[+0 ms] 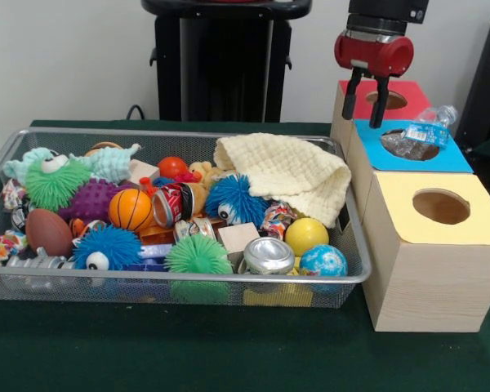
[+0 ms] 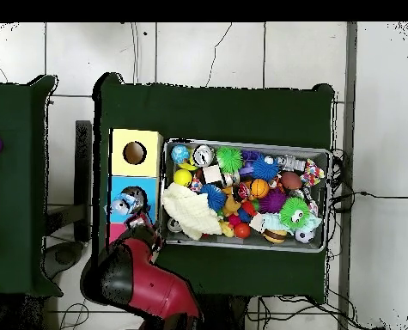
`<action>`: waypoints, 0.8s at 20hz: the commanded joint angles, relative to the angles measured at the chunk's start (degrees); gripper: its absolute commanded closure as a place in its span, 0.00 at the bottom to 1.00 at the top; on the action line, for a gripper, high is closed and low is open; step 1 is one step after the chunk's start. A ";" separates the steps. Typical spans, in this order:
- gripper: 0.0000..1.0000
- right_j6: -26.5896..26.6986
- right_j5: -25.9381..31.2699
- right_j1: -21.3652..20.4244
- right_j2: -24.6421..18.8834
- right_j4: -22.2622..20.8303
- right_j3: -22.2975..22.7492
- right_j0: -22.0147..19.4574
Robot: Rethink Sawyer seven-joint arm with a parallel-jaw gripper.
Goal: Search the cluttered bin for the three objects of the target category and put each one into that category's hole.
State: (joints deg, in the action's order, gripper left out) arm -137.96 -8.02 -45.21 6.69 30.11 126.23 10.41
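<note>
Above red box [image 1: 408,100] and blue box [image 1: 416,151], hand [image 1: 367,102] hangs with fingers spread apart, empty. Crushed plastic bottle [image 1: 423,133] lies tilted over hole of blue box, partly in. Yellow box [image 1: 437,208] stands nearest, hole free. On desk [image 1: 188,351], wire bin [image 1: 171,282] full: cream cloth [image 1: 290,171], silver can [image 1: 269,255], red can [image 1: 173,204], balls, fuzzy toys.

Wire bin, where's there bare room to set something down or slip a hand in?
Inside the wire bin there is almost none: toys pack it and the cream cloth covers its corner nearest the boxes. Free patches: green table in front of the bin, and the yellow box top around its hole. The gripper crowds the blue box.
</note>
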 commanded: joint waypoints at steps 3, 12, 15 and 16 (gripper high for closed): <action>0.00 -4.26 8.21 -1.86 0.21 -0.25 -5.84 -1.68; 0.00 -5.07 13.55 -1.75 2.34 0.50 -9.28 0.14; 0.00 -6.64 12.21 -0.74 1.98 1.09 -9.46 1.31; 0.00 -6.93 12.19 -0.46 2.12 1.22 -9.71 1.67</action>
State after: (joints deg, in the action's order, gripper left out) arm -137.96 -0.59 -47.00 9.40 30.07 121.75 11.33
